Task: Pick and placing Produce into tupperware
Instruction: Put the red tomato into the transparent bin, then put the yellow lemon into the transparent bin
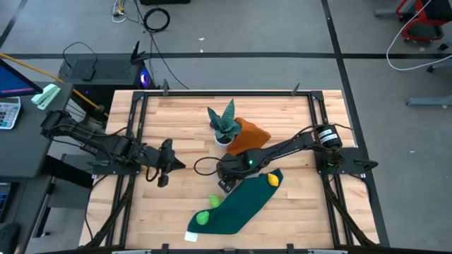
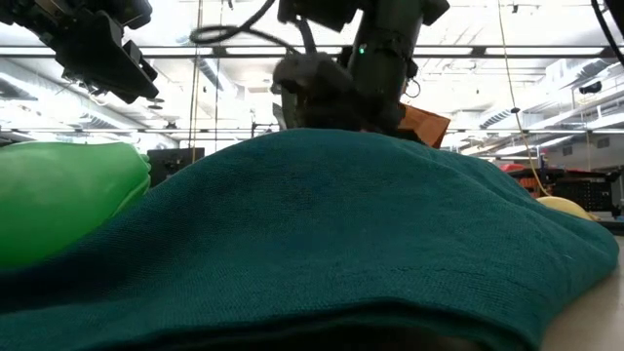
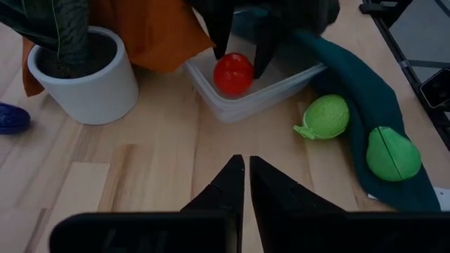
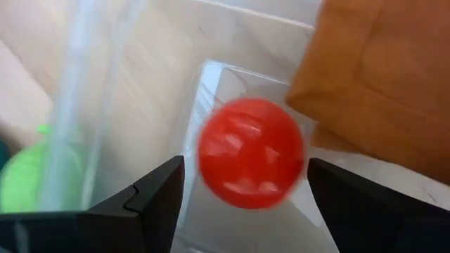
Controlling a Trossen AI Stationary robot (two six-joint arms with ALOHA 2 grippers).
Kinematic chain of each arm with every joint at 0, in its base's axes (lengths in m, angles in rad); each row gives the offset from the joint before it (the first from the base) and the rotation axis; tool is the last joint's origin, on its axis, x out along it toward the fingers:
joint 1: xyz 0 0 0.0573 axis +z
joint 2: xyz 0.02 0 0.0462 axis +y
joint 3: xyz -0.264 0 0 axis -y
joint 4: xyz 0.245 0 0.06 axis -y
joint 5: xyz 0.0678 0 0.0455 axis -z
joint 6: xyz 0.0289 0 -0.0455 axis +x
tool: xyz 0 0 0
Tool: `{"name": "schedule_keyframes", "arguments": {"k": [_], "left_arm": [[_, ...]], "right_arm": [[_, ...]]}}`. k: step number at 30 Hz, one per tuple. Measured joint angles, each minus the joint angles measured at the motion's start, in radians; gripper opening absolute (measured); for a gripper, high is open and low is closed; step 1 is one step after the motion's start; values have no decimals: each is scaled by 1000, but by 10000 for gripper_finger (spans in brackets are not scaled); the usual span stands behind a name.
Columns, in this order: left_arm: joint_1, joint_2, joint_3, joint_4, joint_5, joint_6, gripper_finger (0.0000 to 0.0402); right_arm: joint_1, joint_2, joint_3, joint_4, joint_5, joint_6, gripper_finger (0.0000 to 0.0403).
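Dark left gripper [image 1: 167, 163]: held over bare wood at the table's left; fingers [image 3: 228, 184] pressed together, nothing between them.
Wooden table [image 1: 176, 113]: pale planks, seen from above.
Green produce: one pear-shaped piece [image 3: 392, 154] and one rounder, dimpled piece [image 3: 326, 117], laid on or beside a teal knitted cloth [image 1: 244, 201] whose long axis runs diagonally.
White plant pot [image 3: 91, 88]: round, smooth, beside an orange cloth [image 1: 248, 134].
Tupperware [image 3: 239, 105]: clear plastic, rounded corners, between pot and teal cloth.
Red ball [image 4: 251, 152]: glossy, inside the tupperware.
Right gripper [image 4: 242, 193]: spread wide above the ball, ball released.
Yellow piece [image 1: 271, 179]: resting on the teal cloth.
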Motion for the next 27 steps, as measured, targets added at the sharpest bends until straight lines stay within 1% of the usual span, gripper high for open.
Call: {"name": "schedule_keyframes", "arguments": {"k": [7, 14, 17, 22, 27], "left_arm": [[0, 0, 0, -9, 0, 0, 23], [0, 0, 0, -16, 0, 0, 32], [0, 0, 0, -15, 0, 0, 34], [0, 0, 0, -15, 0, 0, 28], [0, 0, 0, -15, 0, 0, 23]], "right_arm": [[16, -98, 1, -96, 10, 5, 265], [53, -234, 2, -222, 88, 58, 264], [78, -289, 2, -310, 119, 114, 262], [146, -361, -2, -469, 190, 265, 262], [206, -407, -42, -529, 193, 444, 262]]}}
